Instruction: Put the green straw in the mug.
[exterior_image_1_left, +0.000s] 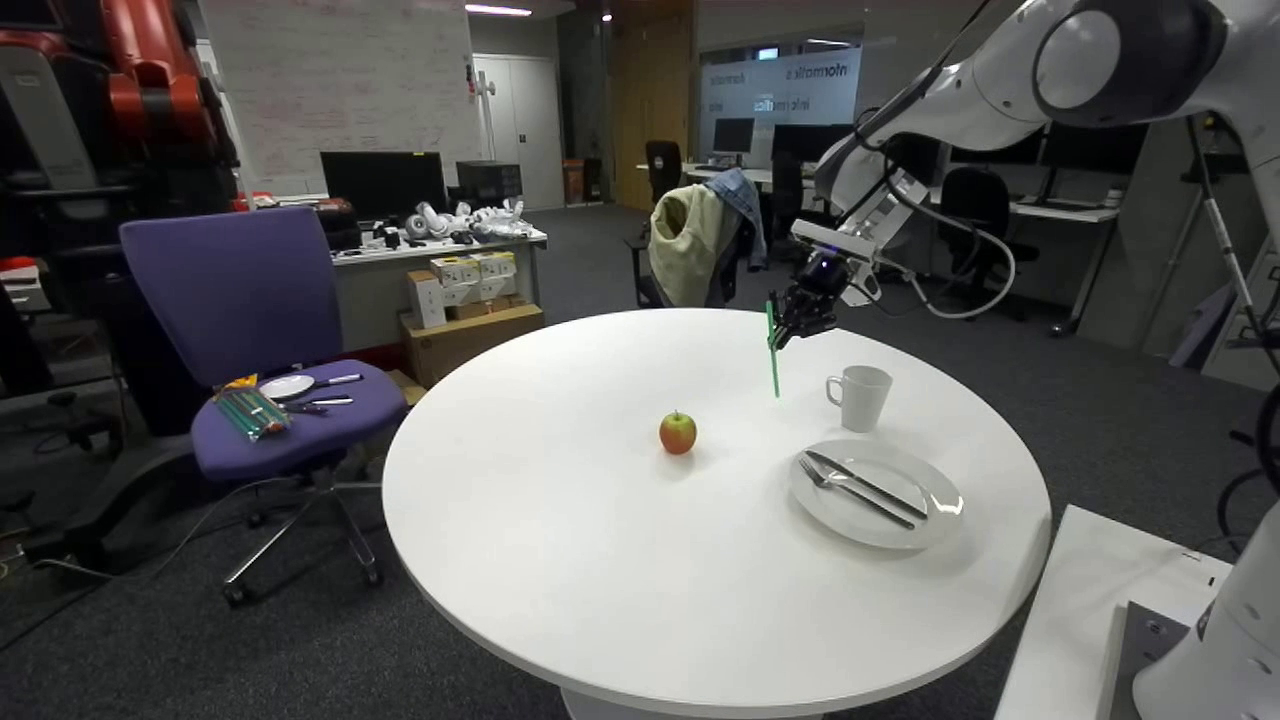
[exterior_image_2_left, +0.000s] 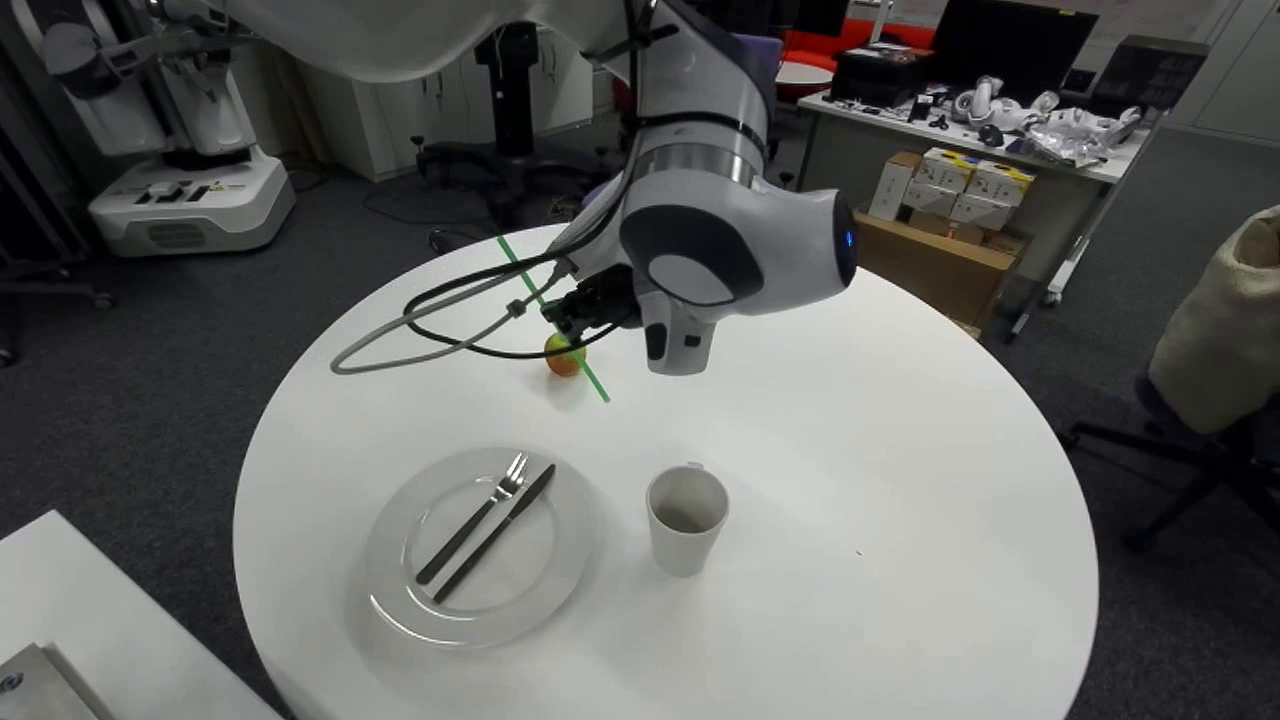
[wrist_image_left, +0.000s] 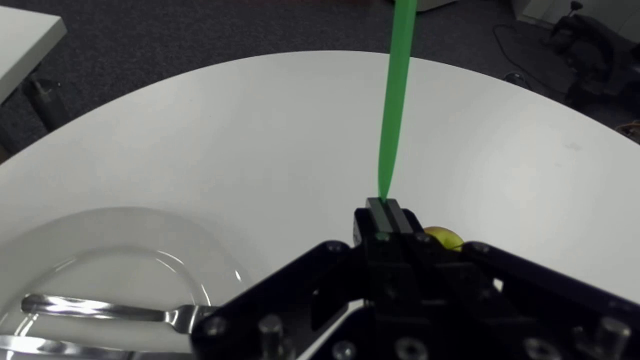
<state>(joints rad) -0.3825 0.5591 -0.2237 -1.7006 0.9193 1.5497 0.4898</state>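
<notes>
The green straw (exterior_image_1_left: 775, 374) is pinched near its middle in my gripper (exterior_image_1_left: 776, 340) and held up in the air. It is nearly upright in that view and slanted in an exterior view (exterior_image_2_left: 593, 379). In the wrist view the straw (wrist_image_left: 395, 100) rises from between the shut fingertips (wrist_image_left: 384, 201). The white mug (exterior_image_1_left: 866, 399) stands upright on the table, its open top visible in an exterior view (exterior_image_2_left: 686, 525). My gripper is apart from the mug, above and to its left in both exterior views. The mug is out of the wrist view.
A white plate (exterior_image_1_left: 943, 486) with a fork (exterior_image_1_left: 855, 492) and a knife (exterior_image_1_left: 868, 483) lies beside the mug. An apple (exterior_image_1_left: 677, 433) sits on the round white table (exterior_image_1_left: 600, 560). A purple chair (exterior_image_1_left: 290, 410) stands apart from the table.
</notes>
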